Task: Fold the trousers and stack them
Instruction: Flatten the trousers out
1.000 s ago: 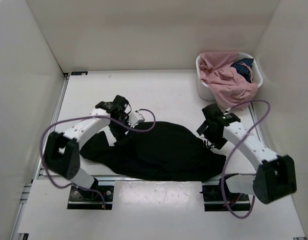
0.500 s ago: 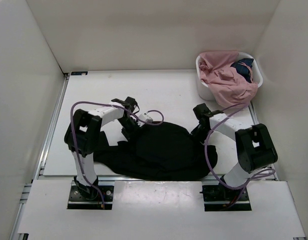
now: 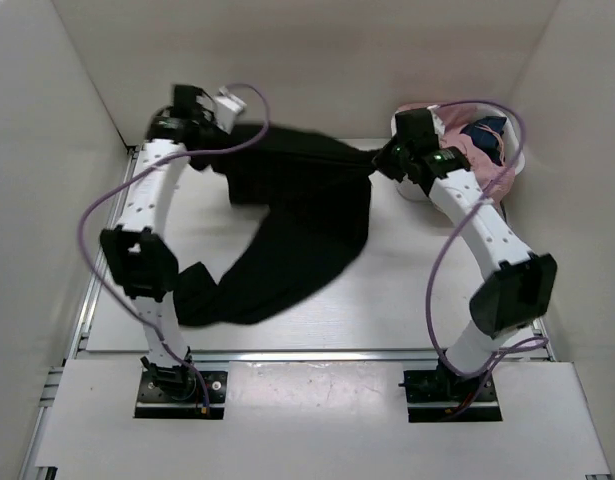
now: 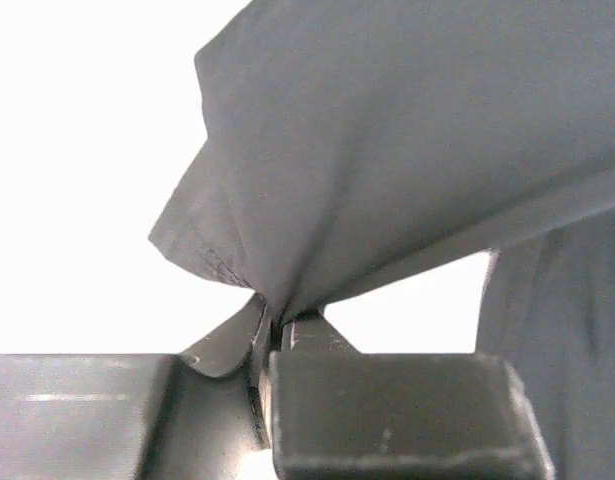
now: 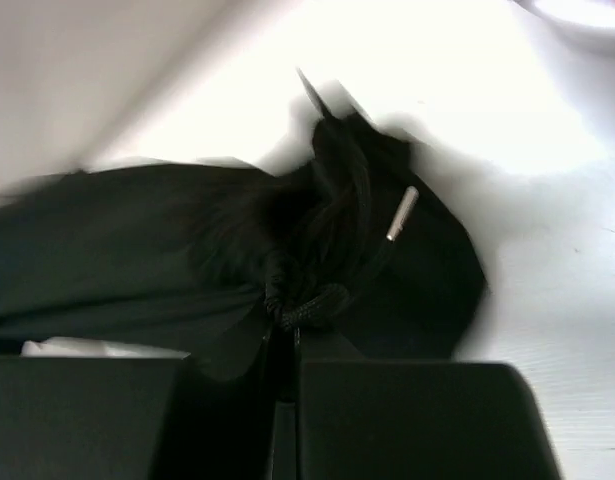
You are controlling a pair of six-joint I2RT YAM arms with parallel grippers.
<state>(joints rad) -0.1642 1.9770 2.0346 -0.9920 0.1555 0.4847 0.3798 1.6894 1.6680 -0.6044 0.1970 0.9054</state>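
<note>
The black trousers (image 3: 302, 205) hang stretched between my two grippers above the far half of the table, their lower part trailing down to the table at the near left (image 3: 212, 295). At the far left my left gripper (image 3: 225, 125) is shut on a hemmed edge of the trousers (image 4: 407, 170), fabric pinched between its fingertips (image 4: 279, 325). My right gripper (image 3: 384, 158) is shut on the other end, and in the right wrist view it (image 5: 287, 325) pinches the bunched trousers (image 5: 187, 250) with a knotted drawstring whose metal tip (image 5: 401, 215) shows.
A white basket (image 3: 412, 180) holding pink and dark blue clothes (image 3: 455, 160) stands at the far right, just behind the right arm. White walls close in the table (image 3: 427, 290) on the left, back and right.
Both grippers closed on the trousers lying near the front edge, then lifted them up and toward the far side, spreading the top edge between them. The arms now reach far back.
</note>
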